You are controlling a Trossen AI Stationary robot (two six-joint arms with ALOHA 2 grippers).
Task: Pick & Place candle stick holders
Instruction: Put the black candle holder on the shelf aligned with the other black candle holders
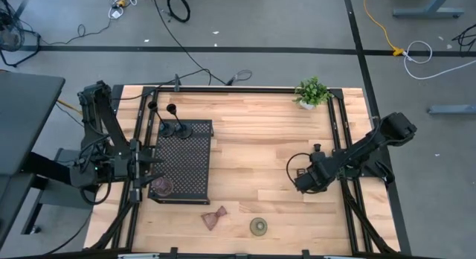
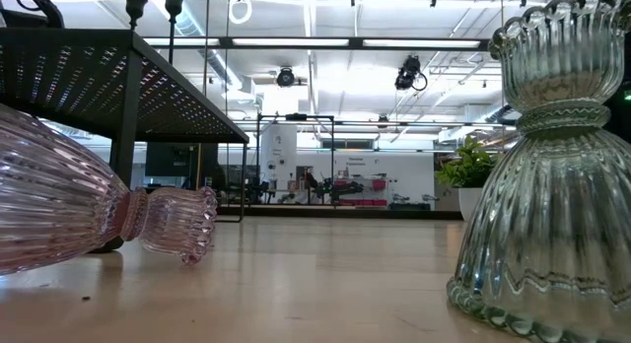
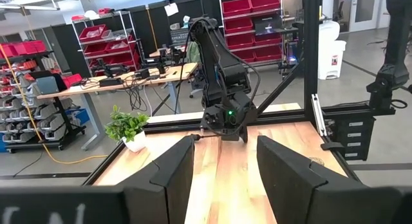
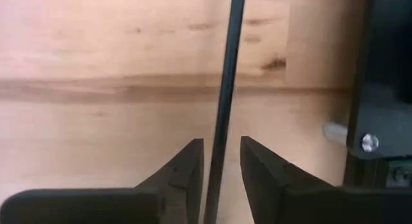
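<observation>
Two tall black stems (image 1: 169, 117) stand by their round bases at the far end of the black perforated tray (image 1: 186, 166). A brown squat holder (image 1: 162, 187) stands on the tray's near end. A pink holder (image 1: 214, 218) lies on its side on the table. An olive-green one (image 1: 258, 227) stands upright beside it. A third tall black stem (image 1: 316, 148) lies on the table at the right. My right gripper (image 1: 300, 177) is open, with one finger on either side of that stem (image 4: 230, 56). My left gripper (image 1: 149, 168) is open and empty at the tray's left edge. My right gripper comes at the stem from above, its fingers across it. A gap shows between the stem and one finger (image 4: 254, 159). The stem runs close along the other finger (image 4: 190, 166), and I cannot tell whether it touches it.
A small green potted plant (image 1: 312, 91) stands at the table's far right. A black frame rail runs along the table's edges (image 1: 349, 140). In the low view the pink holder (image 2: 99, 225) and the olive-green holder (image 2: 552, 185) fill the foreground, with bare wood between them.
</observation>
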